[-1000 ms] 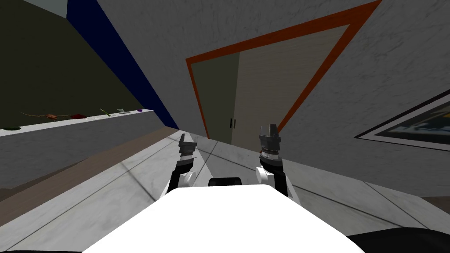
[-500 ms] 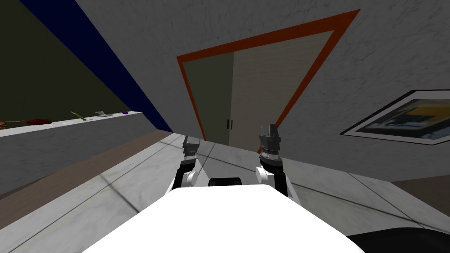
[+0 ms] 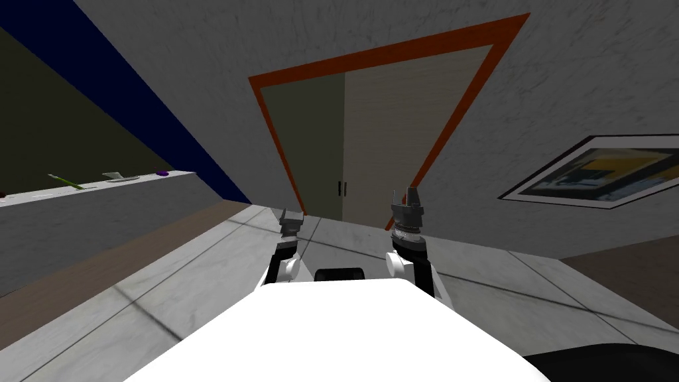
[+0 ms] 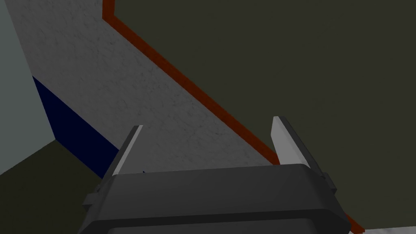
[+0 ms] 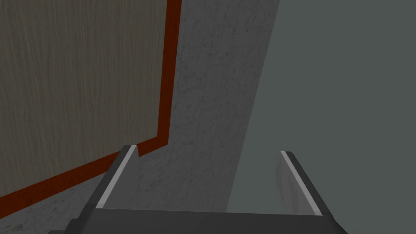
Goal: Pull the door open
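A double door in a red-orange frame stands ahead in the grey wall. Its left leaf is dark olive and its right leaf is pale wood grain. Two small dark handles sit where the leaves meet. Both leaves look closed. My left gripper is open and empty, some way short of the door, facing the dark leaf and the frame. My right gripper is also open and empty, facing the wood-grain leaf and the frame's corner.
A low grey ledge with several small items runs along the left. A dark blue wall strip lies beyond it. A framed picture hangs on the right of the door wall. Pale tiled floor leads to the door.
My view has swung: the door and ledge slid left and the framed picture came further in. The left gripper shifted slightly right and toward me. Both grippers stayed open.
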Controlling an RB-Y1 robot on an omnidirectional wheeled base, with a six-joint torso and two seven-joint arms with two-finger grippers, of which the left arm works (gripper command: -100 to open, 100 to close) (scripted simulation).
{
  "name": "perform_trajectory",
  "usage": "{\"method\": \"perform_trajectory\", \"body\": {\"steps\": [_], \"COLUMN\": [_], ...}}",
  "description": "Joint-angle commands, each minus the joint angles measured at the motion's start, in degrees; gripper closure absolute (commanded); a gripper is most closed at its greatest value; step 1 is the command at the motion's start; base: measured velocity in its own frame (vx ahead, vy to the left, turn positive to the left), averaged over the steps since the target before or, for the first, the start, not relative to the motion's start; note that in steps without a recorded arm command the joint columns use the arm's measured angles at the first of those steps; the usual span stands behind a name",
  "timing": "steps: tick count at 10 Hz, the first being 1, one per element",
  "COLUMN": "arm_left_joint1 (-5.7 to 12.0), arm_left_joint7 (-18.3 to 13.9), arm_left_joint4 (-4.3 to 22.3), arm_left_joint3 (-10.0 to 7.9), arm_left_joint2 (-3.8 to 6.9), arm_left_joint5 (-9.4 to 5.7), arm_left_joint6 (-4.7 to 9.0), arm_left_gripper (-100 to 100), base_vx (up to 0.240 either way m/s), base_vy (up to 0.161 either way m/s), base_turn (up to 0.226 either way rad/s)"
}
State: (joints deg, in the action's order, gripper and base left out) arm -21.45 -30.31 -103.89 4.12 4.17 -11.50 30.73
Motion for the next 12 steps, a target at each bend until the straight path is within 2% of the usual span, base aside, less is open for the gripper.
{"method": "perform_trajectory", "body": {"steps": [1, 3, 4, 5, 6, 9, 10, 11, 12], "arm_left_joint1": [1.61, 3.27, 3.27, 4.1, 4.1, 6.66, 7.52, 7.52, 8.39], "arm_left_joint7": [-2.63, -5.95, -5.95, -7.6, -7.6, -12.49, -14.14, -14.41, -16.12], "arm_left_joint4": [2.86, 7.15, 7.86, 9.6, 10.02, 16.44, 18.0, 18.89, 21.11], "arm_left_joint3": [-0.13, -0.14, -0.14, -0.15, -0.15, -0.17, -0.17, -0.17, -0.18], "arm_left_joint2": [0.3, 0.75, 0.75, 0.98, 0.98, 1.62, 1.83, 1.83, 2.02], "arm_left_joint5": [-0.87, -1.98, -1.98, -2.54, -2.54, -4.25, -4.83, -4.83, -5.4], "arm_left_joint6": [0.57, 1.6, 1.6, 2.12, 2.12, 3.72, 4.25, 4.25, 4.78], "arm_left_gripper": [-100, -100, -100, -100, -100, -100, -100, -100, -100], "base_vx": [0.095, 0.096, 0.076, 0.063, 0.05, 0.087, 0.115, 0.07, 0.063], "base_vy": [-0.019, -0.005, -0.006, -0.009, -0.011, -0.008, -0.006, -0.007, -0.015], "base_turn": [-0.141, -0.169, -0.053, -0.097, -0.067, -0.15, -0.185, -0.053, -0.1]}}
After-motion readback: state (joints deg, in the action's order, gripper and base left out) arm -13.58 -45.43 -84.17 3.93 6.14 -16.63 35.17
